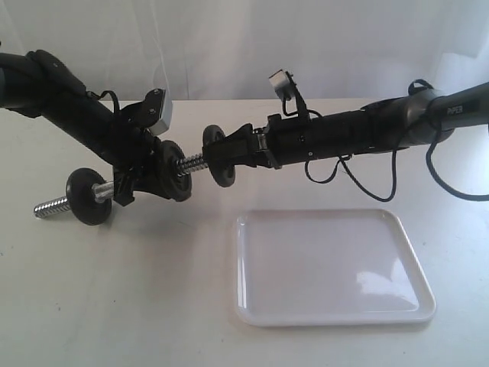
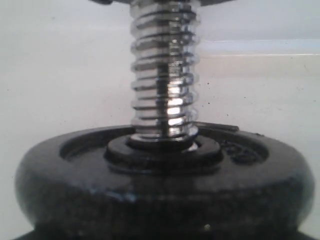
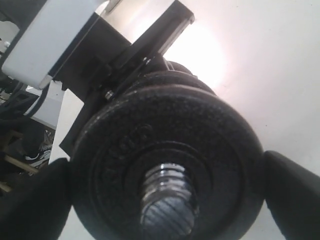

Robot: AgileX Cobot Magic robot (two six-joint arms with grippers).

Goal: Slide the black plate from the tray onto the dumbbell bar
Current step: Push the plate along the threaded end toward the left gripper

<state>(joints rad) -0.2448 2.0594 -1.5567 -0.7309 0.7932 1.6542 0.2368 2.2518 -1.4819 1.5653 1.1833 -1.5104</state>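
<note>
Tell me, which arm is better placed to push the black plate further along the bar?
Right. The right gripper clamps the black plate, and the dumbbell bar pokes its threaded end through the plate's hole. The left gripper is occupied holding the bar, so it can only steady it.

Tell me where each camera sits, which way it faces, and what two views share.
Exterior view: off the arms, looks over the glossy white rectangular tray at both arms; left hand and right hand show.
Left wrist view: on the left arm, looks along the silver threaded metal dumbbell bar across a mounted black disc; no hand shows.
Right wrist view: on the right arm, faces the round matte-black plate, bar's end in its hole; the hand's fingers flank it.
Shared: both wrist views show the bar's thread.
</note>
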